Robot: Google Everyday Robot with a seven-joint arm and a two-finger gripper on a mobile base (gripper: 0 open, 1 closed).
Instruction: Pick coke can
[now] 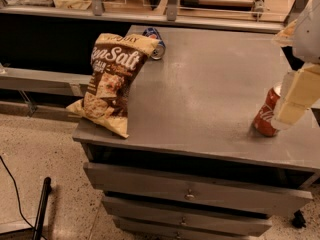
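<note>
end effector (292, 106) cropped at right edge, half-hiding coke can (264, 118)

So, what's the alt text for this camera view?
A robot's pale gripper at the right edge covers part of a red coke can on a grey table. A chip bag and a blue can sit at the left.

I see a chip bag (112, 81) at the table's (200, 94) left edge, a blue can (154, 41) behind it, my pincer (289, 109) far right.
</note>
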